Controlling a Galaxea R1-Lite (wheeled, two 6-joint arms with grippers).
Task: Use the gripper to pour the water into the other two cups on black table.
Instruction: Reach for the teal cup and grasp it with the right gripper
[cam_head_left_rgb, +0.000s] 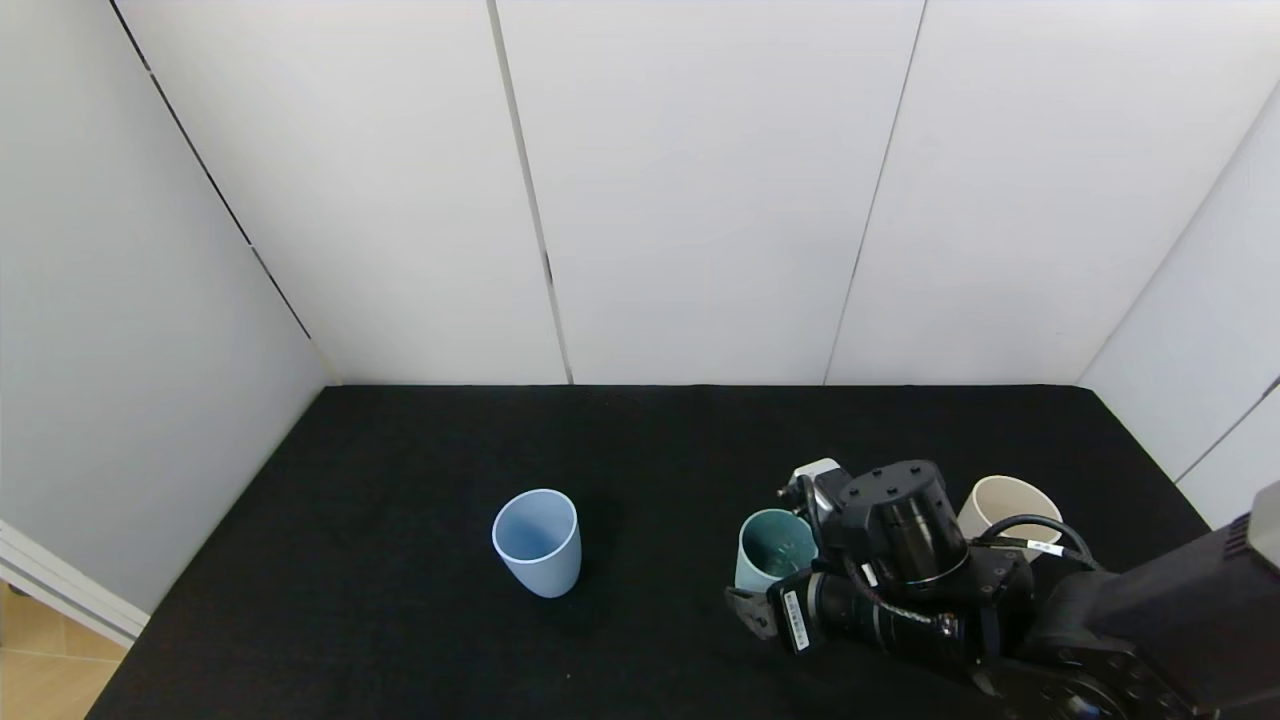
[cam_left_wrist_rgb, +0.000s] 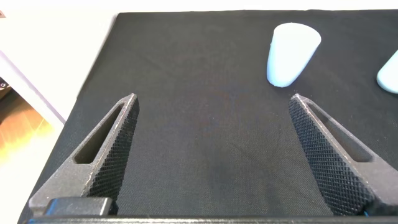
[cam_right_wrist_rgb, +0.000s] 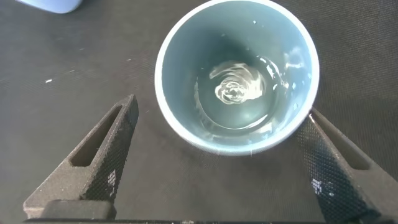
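Observation:
The teal-green cup (cam_head_left_rgb: 775, 550) stands upright on the black table (cam_head_left_rgb: 400, 450), right of centre. In the right wrist view its rim (cam_right_wrist_rgb: 180, 118) sits between my open right gripper's fingers (cam_right_wrist_rgb: 217, 158), one finger close beside it, and the water (cam_right_wrist_rgb: 239, 93) glints at its bottom. In the head view my right gripper (cam_head_left_rgb: 762, 602) is mostly hidden under the arm. The light blue cup (cam_head_left_rgb: 537, 542) stands left of centre. The cream-beige cup (cam_head_left_rgb: 1008, 503) stands behind the arm. My left gripper (cam_left_wrist_rgb: 212, 99) is open and empty over bare table, the light blue cup (cam_left_wrist_rgb: 292, 53) ahead of it.
White panel walls (cam_head_left_rgb: 700, 200) enclose the table at the back and both sides. The table's left edge (cam_left_wrist_rgb: 81, 93) shows in the left wrist view, with wooden floor beyond. A slice of another cup (cam_left_wrist_rgb: 390, 71) shows at that view's edge.

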